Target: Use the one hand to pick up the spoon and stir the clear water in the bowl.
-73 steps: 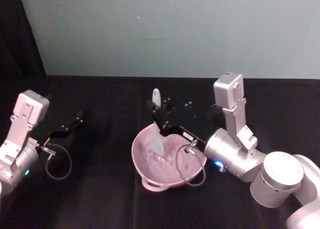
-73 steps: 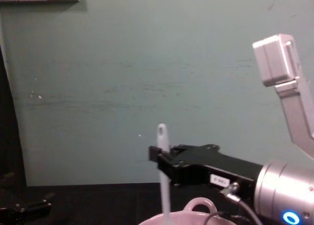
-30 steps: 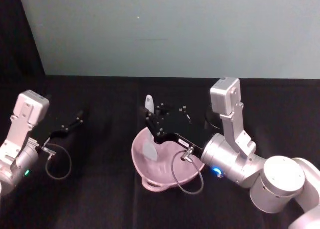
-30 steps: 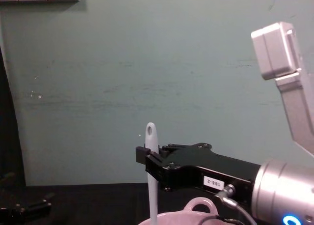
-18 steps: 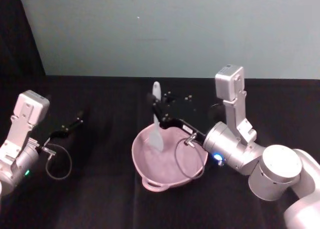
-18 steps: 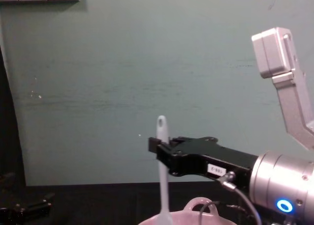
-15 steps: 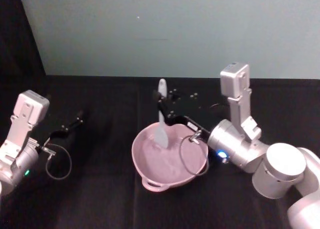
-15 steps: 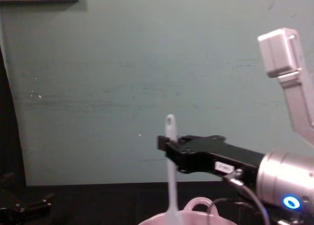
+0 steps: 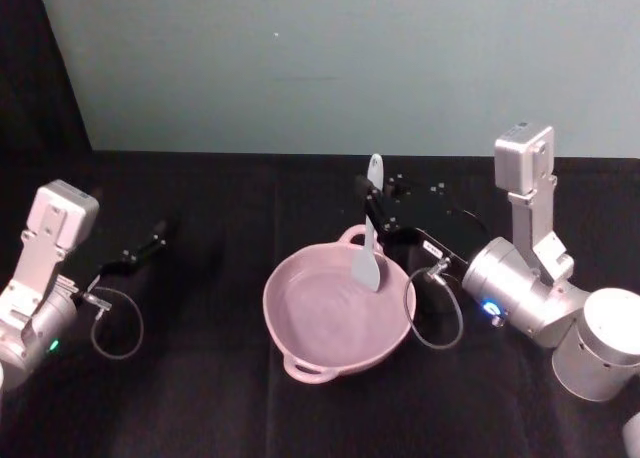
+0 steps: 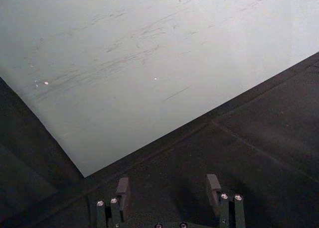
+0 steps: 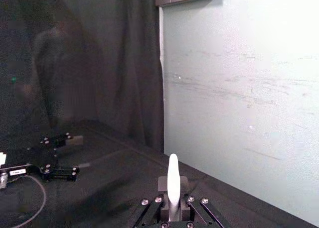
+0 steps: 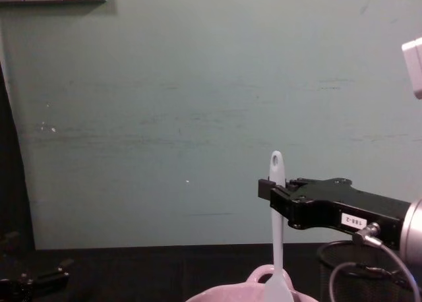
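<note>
Noted right pincer (image 9: pixel 369 204) pinching spoon (image 9: pixel 367 262) upright near bowl (image 9: pixel 318 320) rim; left pincer (image 10: pixel 168 184) spread, parked. Could clip rim and spill if swung wider.

Soft, even light brightens the pale wall (image 9: pixel 300 58), while the black tablecloth (image 9: pixel 200 398) lies dim, swallowing any shadows.

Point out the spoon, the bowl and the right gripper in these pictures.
spoon (image 9: pixel 366 266): head view, on its flat blade.
bowl (image 9: pixel 267 300): head view, on its left rim.
right gripper (image 9: pixel 366 200): head view, between the fingertips shut on the spoon's handle.
</note>
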Robot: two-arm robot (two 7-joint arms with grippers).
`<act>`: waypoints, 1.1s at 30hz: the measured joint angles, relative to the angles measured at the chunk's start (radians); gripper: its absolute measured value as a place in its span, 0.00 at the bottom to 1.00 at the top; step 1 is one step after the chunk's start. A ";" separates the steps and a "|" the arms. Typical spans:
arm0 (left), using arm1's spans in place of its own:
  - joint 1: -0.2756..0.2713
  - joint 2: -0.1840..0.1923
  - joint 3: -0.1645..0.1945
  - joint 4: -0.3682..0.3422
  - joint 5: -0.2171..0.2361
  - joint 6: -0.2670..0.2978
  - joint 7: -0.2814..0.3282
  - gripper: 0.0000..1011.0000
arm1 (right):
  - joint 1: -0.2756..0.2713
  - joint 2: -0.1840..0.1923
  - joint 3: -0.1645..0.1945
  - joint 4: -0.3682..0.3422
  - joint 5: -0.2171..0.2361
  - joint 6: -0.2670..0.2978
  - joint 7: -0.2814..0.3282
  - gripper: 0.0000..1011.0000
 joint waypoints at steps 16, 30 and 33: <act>0.000 0.000 0.000 0.000 0.000 0.000 0.000 0.99 | -0.058 0.020 -0.061 -0.110 -0.028 0.016 0.024 0.12; 0.000 0.000 0.000 0.000 0.000 0.000 0.000 0.99 | -0.020 -0.033 -0.111 -0.079 -0.035 0.008 0.034 0.12; 0.000 0.000 0.000 0.000 0.000 0.000 0.000 0.99 | -0.006 -0.045 -0.110 -0.052 -0.035 0.004 0.029 0.12</act>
